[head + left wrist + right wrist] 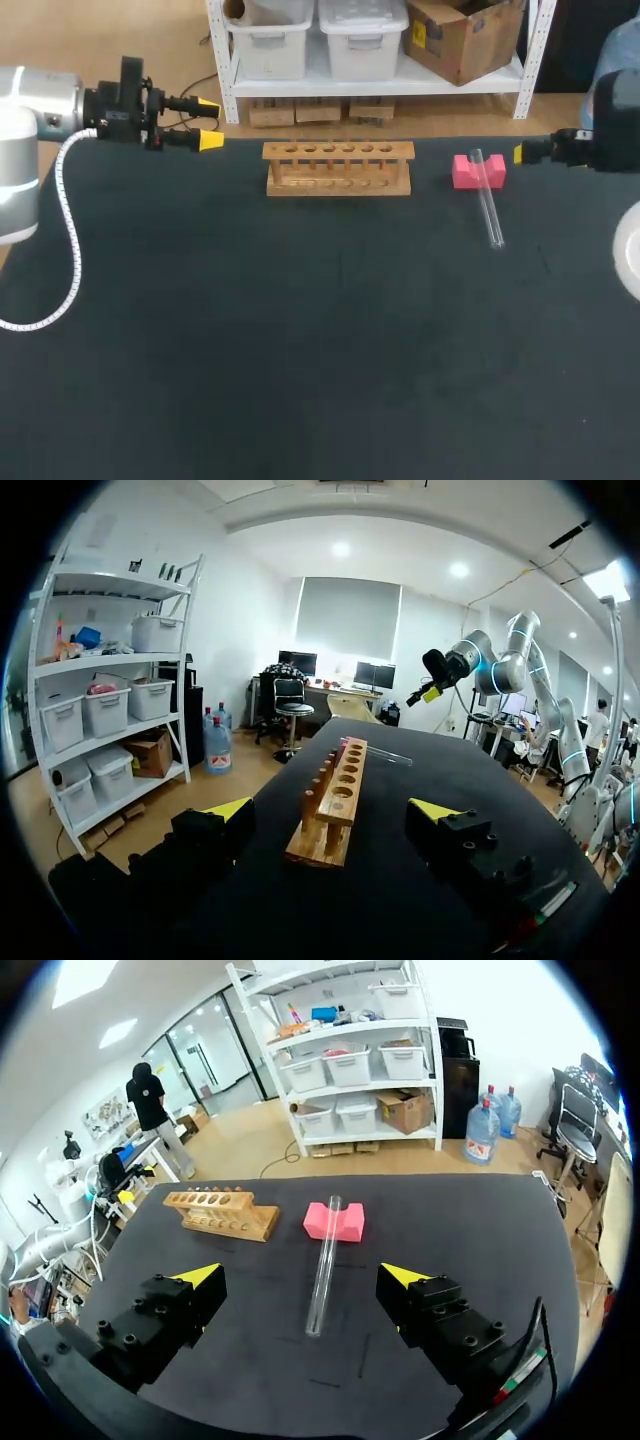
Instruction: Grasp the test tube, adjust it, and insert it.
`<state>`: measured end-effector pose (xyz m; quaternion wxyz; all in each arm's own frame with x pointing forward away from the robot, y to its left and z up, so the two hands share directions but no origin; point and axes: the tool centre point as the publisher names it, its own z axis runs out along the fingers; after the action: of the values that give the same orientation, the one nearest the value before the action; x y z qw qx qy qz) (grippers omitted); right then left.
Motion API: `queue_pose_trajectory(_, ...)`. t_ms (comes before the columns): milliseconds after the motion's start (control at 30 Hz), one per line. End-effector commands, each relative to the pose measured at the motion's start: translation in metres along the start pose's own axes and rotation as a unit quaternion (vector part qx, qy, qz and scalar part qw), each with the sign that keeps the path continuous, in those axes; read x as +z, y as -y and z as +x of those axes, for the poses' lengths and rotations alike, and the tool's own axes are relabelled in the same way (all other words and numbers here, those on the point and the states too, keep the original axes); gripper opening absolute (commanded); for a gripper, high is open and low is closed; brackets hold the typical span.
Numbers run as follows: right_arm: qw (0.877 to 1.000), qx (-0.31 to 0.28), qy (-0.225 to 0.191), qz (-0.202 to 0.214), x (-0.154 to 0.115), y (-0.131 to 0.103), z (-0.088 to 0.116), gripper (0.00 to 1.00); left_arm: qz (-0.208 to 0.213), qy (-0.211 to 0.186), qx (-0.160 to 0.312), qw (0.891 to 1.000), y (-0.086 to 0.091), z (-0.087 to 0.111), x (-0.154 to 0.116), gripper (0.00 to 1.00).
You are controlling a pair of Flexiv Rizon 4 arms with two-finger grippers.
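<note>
Right gripper [300,1276]: fingers spread wide, nothing held.
Test tube [323,1265] lies just ahead at its 12 o'clock, untouched; near end on the table [300,350], far part propped in the notch of a pink block [335,1222]; about 2 o'clock on the table in the head view.
Judged: clear glass, so light, stiff, slick, fragile; take at mid-length, clear of the block, with a gentle squeeze.
Wooden rack [222,1212] beyond, at the table's 12 o'clock; left gripper [208,122] at 10 o'clock, likewise spread and empty.
</note>
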<state>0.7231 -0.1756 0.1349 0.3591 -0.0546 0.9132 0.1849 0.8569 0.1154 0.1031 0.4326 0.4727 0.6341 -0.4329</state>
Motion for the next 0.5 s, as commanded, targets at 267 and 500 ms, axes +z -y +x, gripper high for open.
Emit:
queue_pose_trajectory(267,0.987,0.003,-0.015,0.157,0.0056,-0.0045,-0.0043,1.00,-0.001,0.001,0.001,1.000,0.0011,0.0009,-0.0002,1.00)
queue_pose_trajectory(500,0.987,0.003,-0.015,0.157,0.0056,-0.0045,-0.0043,1.00,-0.001,0.001,0.001,1.000,0.0011,0.0009,-0.0002,1.00)
